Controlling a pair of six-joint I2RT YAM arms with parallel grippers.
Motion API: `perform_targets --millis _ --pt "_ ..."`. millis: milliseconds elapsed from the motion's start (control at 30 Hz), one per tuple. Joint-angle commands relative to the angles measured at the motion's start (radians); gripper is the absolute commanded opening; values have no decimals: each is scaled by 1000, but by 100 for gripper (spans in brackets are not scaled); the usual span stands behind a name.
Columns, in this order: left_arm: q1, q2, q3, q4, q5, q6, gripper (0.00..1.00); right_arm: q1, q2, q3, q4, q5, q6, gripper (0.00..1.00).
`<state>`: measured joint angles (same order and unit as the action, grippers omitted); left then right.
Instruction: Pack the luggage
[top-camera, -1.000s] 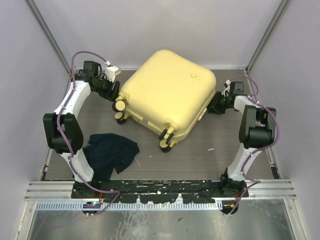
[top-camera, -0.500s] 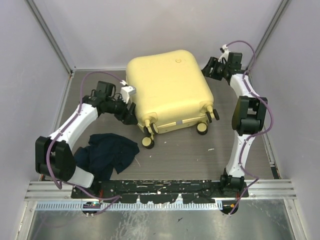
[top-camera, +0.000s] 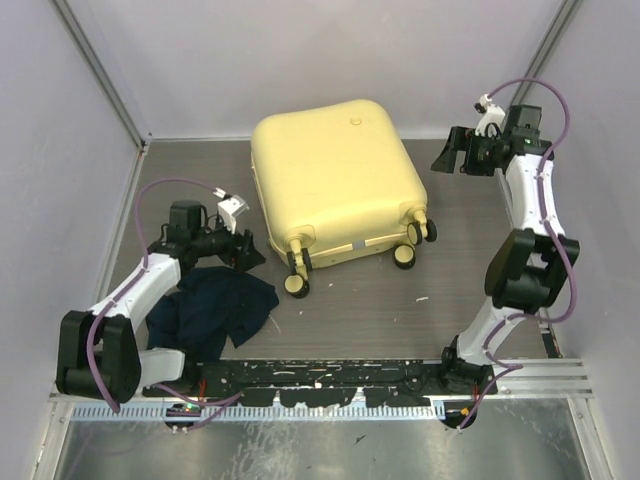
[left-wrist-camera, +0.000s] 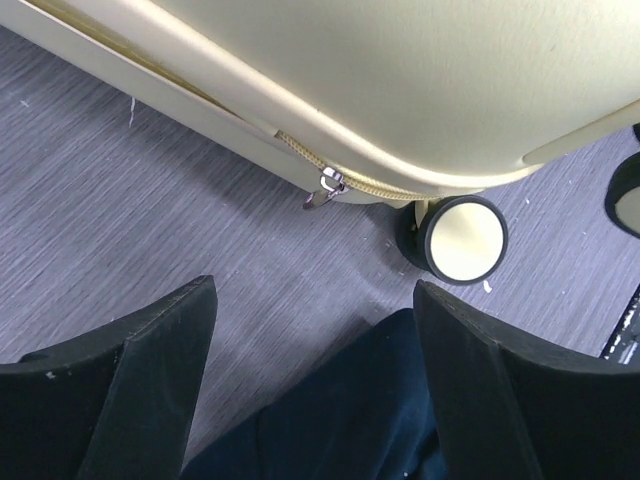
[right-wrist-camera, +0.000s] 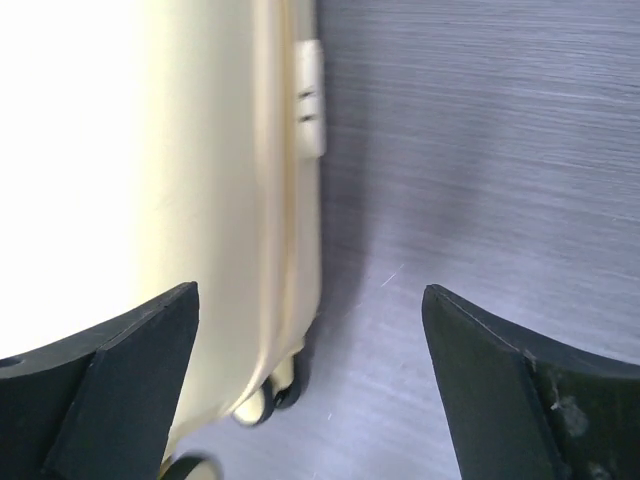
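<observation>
Squarely in the far half of the counter (top-camera: 440, 300) lies the luggage (top-camera: 335, 180), flat on one shell and shut, with its wheels (top-camera: 296, 284) turned toward the near edge. The left wrist view shows the zip run closed along the seam, and the zipper pull (left-wrist-camera: 328, 187) hangs just beside the wheel at the near-left corner of the case. A dark blue garment (top-camera: 220, 305) is heaped by the near-left corner of the counter, apart from the case. It is presumably the item to go inside.

The left gripper (top-camera: 248, 250) hangs low over the far edge of that garment with its fingers spread and nothing between them. It faces the zipper pull, which suggests it is lined up to work the zip before any packing can start. The right gripper (top-camera: 448, 160) is near the far-right corner of the counter, also spread and empty. It looks along the right flank of the case without touching it, a position from which it could brace the shell while the other arm pulls.

By this reading the task has barely begun: the lid is closed and the garment is outside. The small pull looks hard to pinch, and the case could slide on the counter.
</observation>
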<state>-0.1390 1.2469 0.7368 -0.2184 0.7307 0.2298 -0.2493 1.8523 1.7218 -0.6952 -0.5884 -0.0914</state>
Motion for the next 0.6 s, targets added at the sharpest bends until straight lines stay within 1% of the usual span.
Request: perform_targets --millis 0,100,167,233,367,467,567 --pt "0 -18 -56 213 50 -3 81 31 -210 -59 -213 -49 -164 97" --pt "-3 6 -91 273 72 -12 81 47 -293 -132 -262 -26 -191 100" --pt "-4 15 -93 307 73 -12 78 83 -329 -176 -288 9 -207 100" --pt "-4 56 -88 338 98 0 76 127 -358 -218 -291 59 -207 100" --pt "-16 116 -55 367 121 -4 73 195 -369 -254 -304 155 -200 100" --pt "-32 134 -54 417 115 -28 72 215 -363 -266 -312 179 -185 100" --pt "-74 144 -67 496 79 -61 71 252 -360 -269 -322 192 -178 100"
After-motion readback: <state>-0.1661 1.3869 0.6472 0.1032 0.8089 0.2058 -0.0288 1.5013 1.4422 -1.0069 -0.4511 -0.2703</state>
